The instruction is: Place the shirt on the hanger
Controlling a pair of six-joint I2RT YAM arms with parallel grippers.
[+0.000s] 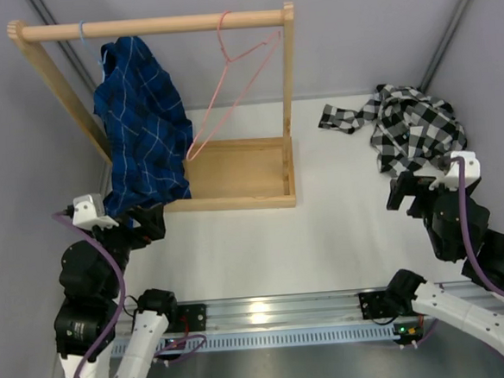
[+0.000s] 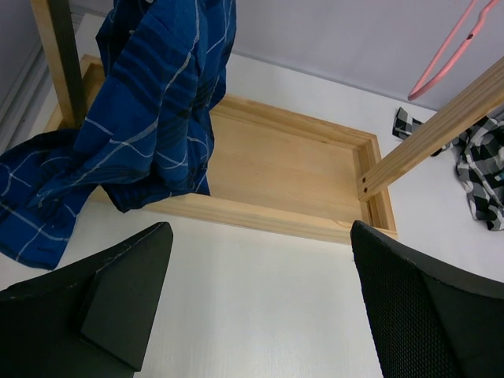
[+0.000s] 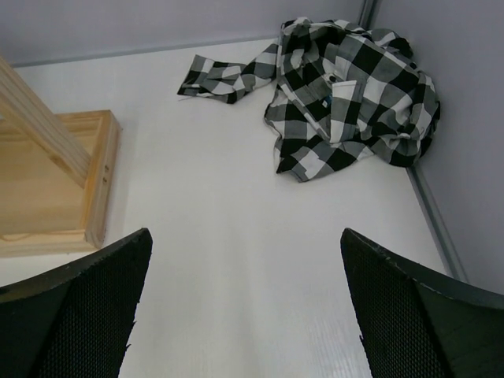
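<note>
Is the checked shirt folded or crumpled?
Crumpled: the shirt lies bunched in a heap on the table, one sleeve stretched out.

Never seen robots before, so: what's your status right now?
Left fingers and right fingers open, empty. Shirt crumpled on table, far right. Hanger bare on rail. Nothing blocking.

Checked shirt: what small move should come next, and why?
Probably extend the right gripper, open and empty, forward and down onto the checked shirt. It lies crumpled on the table just beyond that gripper, ungrasped, while the pink hanger hangs bare on the rail.
</note>
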